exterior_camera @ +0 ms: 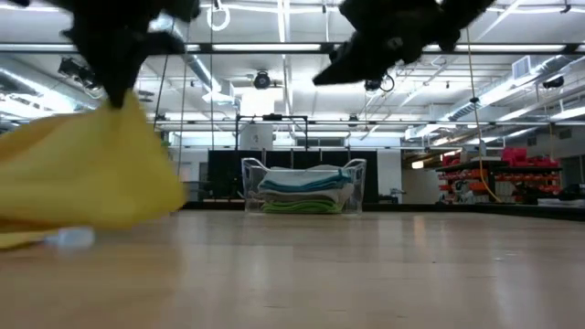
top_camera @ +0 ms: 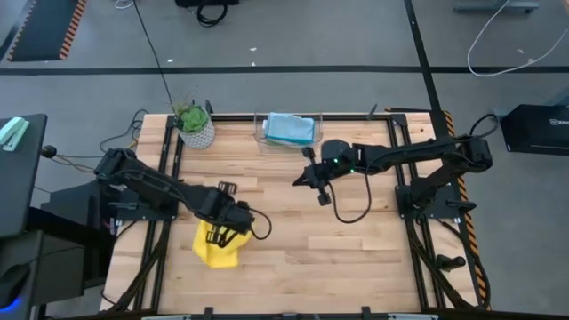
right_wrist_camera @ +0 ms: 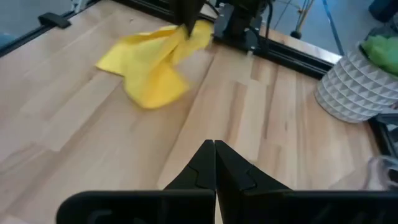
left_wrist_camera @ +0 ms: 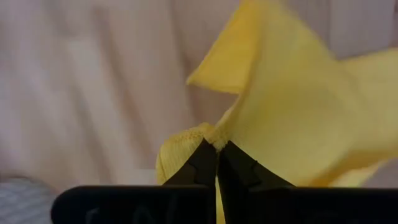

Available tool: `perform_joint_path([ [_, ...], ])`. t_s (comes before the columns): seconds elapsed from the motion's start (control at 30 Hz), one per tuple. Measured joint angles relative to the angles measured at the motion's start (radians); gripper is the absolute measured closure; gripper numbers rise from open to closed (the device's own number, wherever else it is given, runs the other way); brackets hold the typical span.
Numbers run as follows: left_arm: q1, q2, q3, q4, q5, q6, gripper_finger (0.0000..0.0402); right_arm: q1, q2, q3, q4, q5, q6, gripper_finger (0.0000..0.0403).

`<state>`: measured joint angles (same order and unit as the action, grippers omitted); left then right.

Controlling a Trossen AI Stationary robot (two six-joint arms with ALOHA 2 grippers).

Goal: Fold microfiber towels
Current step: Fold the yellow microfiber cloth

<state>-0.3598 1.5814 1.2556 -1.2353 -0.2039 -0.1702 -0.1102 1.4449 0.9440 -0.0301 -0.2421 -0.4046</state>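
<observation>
1. Nearest me, the left gripper (top_camera: 216, 234) has its fingers pinched on an edge of the yellow towel (top_camera: 220, 251), which droops limply: light, soft, best held by corners.
2. Mid-table, the right gripper (top_camera: 302, 179) hovers clenched, empty.
3. Farthest off, folded towels (exterior_camera: 304, 190) fill the bin (exterior_camera: 358, 174).

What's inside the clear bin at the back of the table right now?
The clear bin holds a stack of folded towels: light blue on top, pale ones beneath, green at the bottom. From above the blue one covers the rest.
</observation>
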Motion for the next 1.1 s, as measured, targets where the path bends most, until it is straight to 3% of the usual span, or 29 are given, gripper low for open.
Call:
perform_joint_path([
  [0.17, 0.033, 0.0, 0.17, -0.072, -0.146, 0.079, 0.0392, -0.01, -0.03, -0.201, 0.199, -0.04, 0.081, 0.04],
  [0.3, 0.055, 0.0, 0.287, -0.075, -0.225, 0.19, 0.0395, -0.01, -0.035, -0.264, 0.24, -0.044, 0.159, 0.0394],
  [0.43, 0.065, 0.0, 0.371, -0.063, -0.228, 0.305, 0.0391, 0.0, -0.024, -0.259, 0.243, -0.042, 0.213, 0.0357],
  [0.67, 0.072, 0.018, 0.387, -0.03, -0.194, 0.365, 0.0393, 0.003, -0.028, -0.194, 0.197, -0.043, 0.111, 0.0222],
  [0.8, 0.07, 0.064, 0.385, -0.024, -0.19, 0.378, 0.0393, 0.026, -0.016, -0.116, 0.136, -0.044, 0.014, 0.0167],
  [0.93, 0.07, 0.095, 0.385, -0.021, -0.191, 0.382, 0.0394, 0.069, 0.053, -0.061, 0.104, -0.07, -0.068, 0.0148],
  [1.1, 0.071, 0.101, 0.385, 0.018, -0.22, 0.307, 0.0394, 0.088, 0.122, -0.045, 0.078, -0.114, -0.123, 0.0153],
])
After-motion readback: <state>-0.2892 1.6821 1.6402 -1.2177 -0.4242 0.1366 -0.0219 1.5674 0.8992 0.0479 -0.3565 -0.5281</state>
